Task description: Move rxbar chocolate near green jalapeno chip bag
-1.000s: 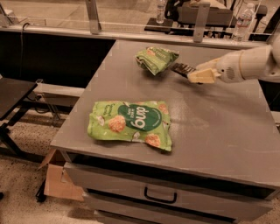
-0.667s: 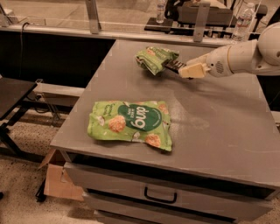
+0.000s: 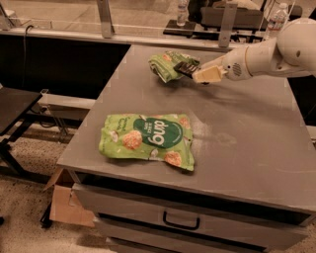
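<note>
The claw [image 3: 199, 75] has slid leftward across the far part of the counter [image 3: 237, 148] since a second ago. It has carried the rxbar chocolate [image 3: 185, 67] right up to the green jalapeno chip bag [image 3: 164, 65]. That bag has been nudged slightly left; nothing else on the counter has shifted.

Closest to me, under the counter's front edge, is a drawer [image 3: 207, 217] with a dark handle, and a cardboard box [image 3: 66, 205] sits on the floor by the left corner. On the near-left part of the counter lies the large green bag [image 3: 148, 138], flat, with a dark-green oval logo and orange patches, well apart from the other things. Beyond it is a stretch of plain grey top.

Near the far edge sits the wrinkled chip bag. The dark bar pokes out from the claw's cream tips, its free end at the bag's right side. I cannot tell whether it rests on the bag or hangs just above it. The claw is opening at the bar's other end. The white arm [image 3: 266, 54] reaches in from the right. Behind it all, a water bottle [image 3: 278, 15] stands on a farther table.
</note>
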`<state>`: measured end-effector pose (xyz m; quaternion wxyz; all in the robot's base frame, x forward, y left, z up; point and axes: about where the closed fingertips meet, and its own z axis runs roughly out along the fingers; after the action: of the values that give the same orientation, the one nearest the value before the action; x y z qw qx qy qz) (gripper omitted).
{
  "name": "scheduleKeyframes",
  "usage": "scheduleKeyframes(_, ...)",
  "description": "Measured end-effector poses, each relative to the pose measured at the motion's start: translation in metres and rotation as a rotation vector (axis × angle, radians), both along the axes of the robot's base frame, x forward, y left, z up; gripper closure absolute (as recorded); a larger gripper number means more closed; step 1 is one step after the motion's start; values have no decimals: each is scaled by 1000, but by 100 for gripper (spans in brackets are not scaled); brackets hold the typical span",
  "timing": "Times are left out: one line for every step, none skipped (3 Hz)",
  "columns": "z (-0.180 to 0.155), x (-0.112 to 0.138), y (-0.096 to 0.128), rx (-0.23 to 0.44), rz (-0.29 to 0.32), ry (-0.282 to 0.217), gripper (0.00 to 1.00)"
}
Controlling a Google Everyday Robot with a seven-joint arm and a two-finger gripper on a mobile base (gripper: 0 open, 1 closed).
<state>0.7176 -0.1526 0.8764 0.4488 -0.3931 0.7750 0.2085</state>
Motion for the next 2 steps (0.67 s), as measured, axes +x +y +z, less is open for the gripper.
scheduleKeyframes(1,3,9,7,23,-2,22)
scheduleKeyframes(1,2,9,15,27,-2,1)
